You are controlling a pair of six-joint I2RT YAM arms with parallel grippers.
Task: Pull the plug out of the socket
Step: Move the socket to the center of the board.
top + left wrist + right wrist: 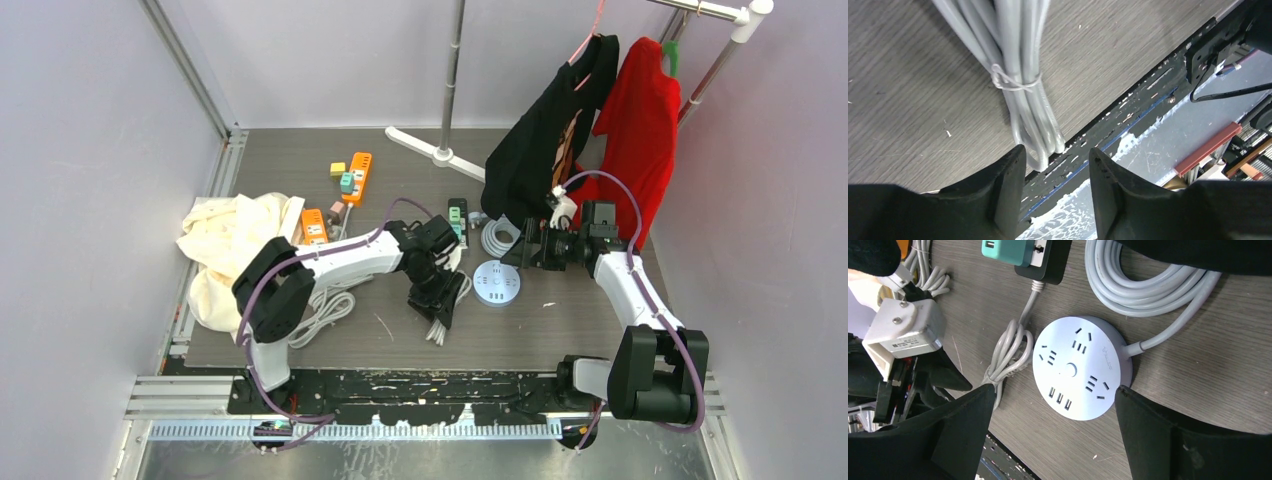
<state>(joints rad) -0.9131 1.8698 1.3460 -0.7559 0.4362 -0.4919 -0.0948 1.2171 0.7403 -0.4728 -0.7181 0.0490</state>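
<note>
Black left hand [1057,167] low over cable [1018,60]

A crumpled cream cloth [232,240] lay at the left edge of the bench [290,160]. A black garment [545,140] and a red garment [640,130] hung side by side at far right, near a white stand base [438,152].

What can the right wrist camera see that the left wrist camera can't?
Only the right wrist camera shows the round white socket, thick coiled cable and black power strip holding a teal plug. Only the left wrist camera shows a red bar past the table's edge. Both show wooden tabletop, a bundled grey cord, and an open claw: the left claw and the right claw.
</note>
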